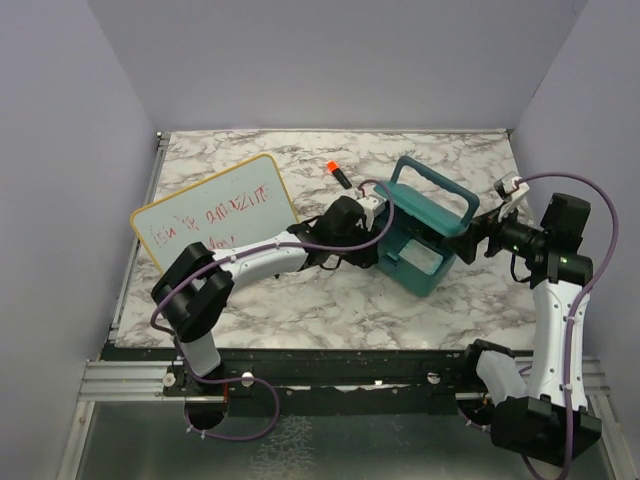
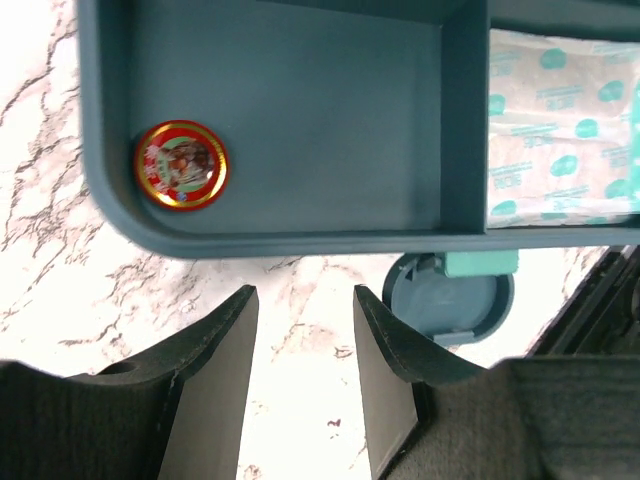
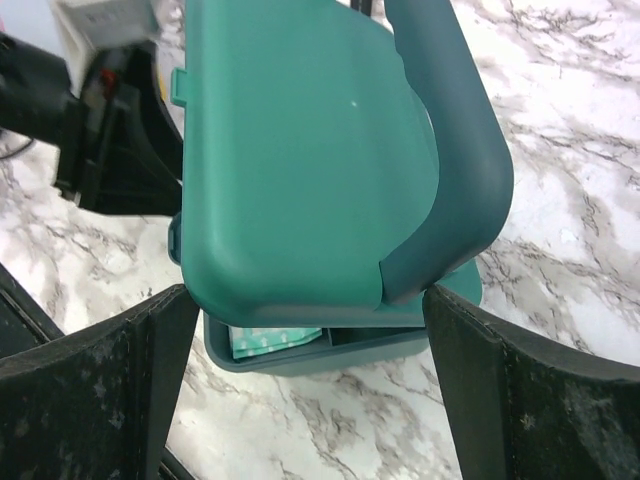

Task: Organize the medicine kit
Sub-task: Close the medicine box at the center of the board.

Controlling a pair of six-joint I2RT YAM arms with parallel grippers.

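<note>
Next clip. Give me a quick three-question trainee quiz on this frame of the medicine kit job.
1. True or false: the lid of the medicine kit is shut.
2. What lies in the corner of the kit compartment seen by the left wrist camera? A) round red tin B) scissors C) bandage roll
3. What does the left end effector hold?
Key: 1 false, the lid is raised. 2 A. 3 Nothing; its fingers are apart with nothing between them.
</note>
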